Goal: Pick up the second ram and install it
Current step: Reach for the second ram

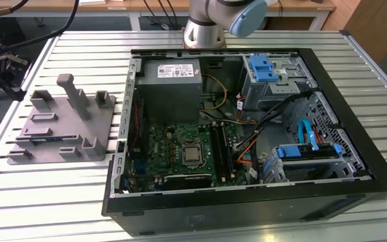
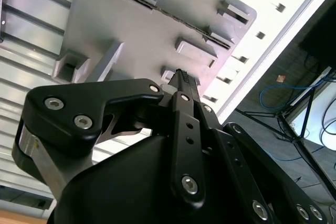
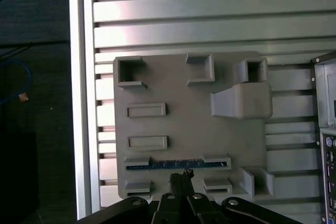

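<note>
At the exterior view's left, the grey moulded tray [image 1: 62, 118] sits on the slatted table [image 1: 18, 201], at 9 o'clock from the open computer case [image 1: 247, 212]. We find the second ram [image 1: 51, 138] standing on edge in a slot near the tray's 7 o'clock corner, its long axis running 9 to 3. Inside the case the black memory sockets [image 1: 220, 146] run 12 to 6, at right angles to the strip. In the first wrist view the gripper [image 3: 181, 174] hovers over the tray with its fingers pressed together, holding nothing. The strip lies crosswise just beyond the fingertips, about at its middle. We judge them apart, not touching.
</note>
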Action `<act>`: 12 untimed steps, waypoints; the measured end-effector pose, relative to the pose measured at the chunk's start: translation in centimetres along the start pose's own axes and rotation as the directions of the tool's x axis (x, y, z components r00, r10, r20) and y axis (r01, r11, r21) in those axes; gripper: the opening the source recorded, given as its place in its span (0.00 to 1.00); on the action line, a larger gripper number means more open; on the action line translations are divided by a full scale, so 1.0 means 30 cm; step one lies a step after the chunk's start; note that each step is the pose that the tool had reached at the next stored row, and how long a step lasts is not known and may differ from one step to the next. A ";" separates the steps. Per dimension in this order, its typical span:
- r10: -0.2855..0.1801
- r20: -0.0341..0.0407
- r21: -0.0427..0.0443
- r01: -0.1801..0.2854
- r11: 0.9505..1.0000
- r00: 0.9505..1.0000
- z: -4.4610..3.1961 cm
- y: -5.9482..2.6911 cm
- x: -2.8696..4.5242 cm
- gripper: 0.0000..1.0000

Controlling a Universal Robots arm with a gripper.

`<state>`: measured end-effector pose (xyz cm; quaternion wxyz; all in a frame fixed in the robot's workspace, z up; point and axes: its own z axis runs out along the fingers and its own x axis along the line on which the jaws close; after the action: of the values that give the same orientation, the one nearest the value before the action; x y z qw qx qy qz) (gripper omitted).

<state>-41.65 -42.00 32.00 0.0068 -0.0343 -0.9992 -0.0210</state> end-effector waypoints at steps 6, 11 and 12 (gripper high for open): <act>0.000 0.000 0.000 0.000 1.000 1.000 0.013 -0.005 0.009 0.10; 0.000 0.000 0.000 0.000 1.000 1.000 0.023 -0.009 0.016 0.10; 0.000 0.000 0.000 0.000 1.000 1.000 0.025 -0.010 0.017 0.10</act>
<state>-42.19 -42.23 31.24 0.0069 -0.0344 -0.9992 -0.0209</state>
